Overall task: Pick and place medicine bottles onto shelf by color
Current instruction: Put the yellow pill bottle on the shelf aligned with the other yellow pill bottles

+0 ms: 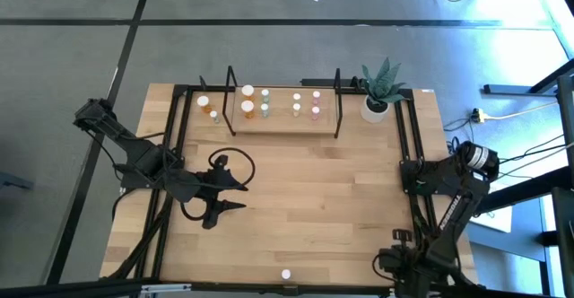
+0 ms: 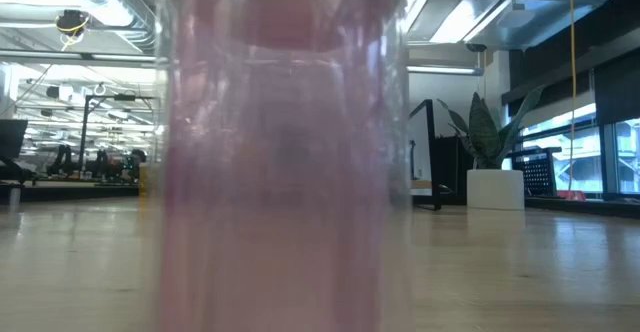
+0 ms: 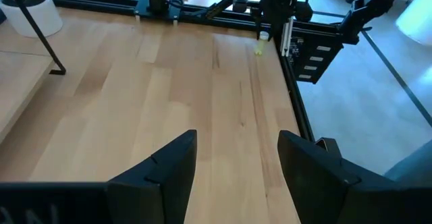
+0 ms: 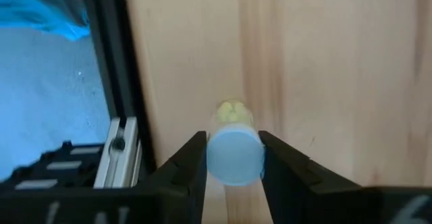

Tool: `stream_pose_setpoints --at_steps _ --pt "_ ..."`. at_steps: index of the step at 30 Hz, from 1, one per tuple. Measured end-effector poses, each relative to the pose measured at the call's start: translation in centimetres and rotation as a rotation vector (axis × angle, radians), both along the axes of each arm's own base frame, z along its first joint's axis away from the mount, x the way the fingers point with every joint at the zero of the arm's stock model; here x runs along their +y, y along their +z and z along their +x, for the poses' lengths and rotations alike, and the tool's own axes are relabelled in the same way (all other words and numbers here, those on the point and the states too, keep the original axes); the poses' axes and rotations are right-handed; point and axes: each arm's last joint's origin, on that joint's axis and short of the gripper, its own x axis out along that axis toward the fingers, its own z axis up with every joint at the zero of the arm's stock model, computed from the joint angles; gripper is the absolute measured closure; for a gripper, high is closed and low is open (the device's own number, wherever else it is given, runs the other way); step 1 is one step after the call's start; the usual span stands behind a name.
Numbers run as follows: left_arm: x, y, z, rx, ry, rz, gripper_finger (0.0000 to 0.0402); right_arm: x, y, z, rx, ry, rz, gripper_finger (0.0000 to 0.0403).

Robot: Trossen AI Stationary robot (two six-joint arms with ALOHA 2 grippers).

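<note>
The shelf (image 1: 282,123) stands at the table's far edge with small white-capped bottles on its board: orange (image 1: 248,108), green (image 1: 265,109), yellowish (image 1: 297,109) and pink (image 1: 316,111). Two more bottles (image 1: 208,108) stand just left of it. A pink bottle (image 1: 286,276) stands at the near edge and fills the low view (image 2: 280,172). At the near right corner my right gripper (image 4: 233,166) points down, shut on a yellowish bottle (image 3: 261,47). My left gripper (image 3: 236,177) hovers open over bare wood at the left (image 1: 231,197). My right gripper pinches the yellowish bottle at its white cap (image 4: 233,158), one finger (image 4: 192,163) on each side. The fingers come from above and point down. The bottle is upright beside the right frame rail. Whether its base still rests on the wood, I cannot tell.
A white plant pot (image 1: 375,109) stands right of the shelf. Black frame rails (image 1: 408,154) run along the table's edges, one close to the right gripper (image 4: 118,150). Bare wood (image 1: 305,199) lies between the arms.
</note>
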Motion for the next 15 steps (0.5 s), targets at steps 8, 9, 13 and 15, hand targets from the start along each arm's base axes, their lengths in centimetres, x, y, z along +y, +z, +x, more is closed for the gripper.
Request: stream_pose_setpoints --at_steps 8,9,13,15 --pt "0.0 0.0 0.0 0.001 0.0 0.001 0.0201 -1.7 0.4 3.8 0.009 -0.134 0.015 0.0287" --pt "0.0 0.0 0.0 0.002 0.0 0.001 0.0201 -2.0 0.6 4.5 0.014 -0.155 0.025 0.0289" --pt "0.0 0.0 0.0 0.004 -0.001 0.001 0.0201 -3.3 1.3 7.0 0.013 -0.207 0.05 0.0286" --pt "0.0 0.0 0.0 0.004 -0.002 0.003 0.0201 -3.9 1.8 8.2 -0.003 -0.2 0.061 0.0285"
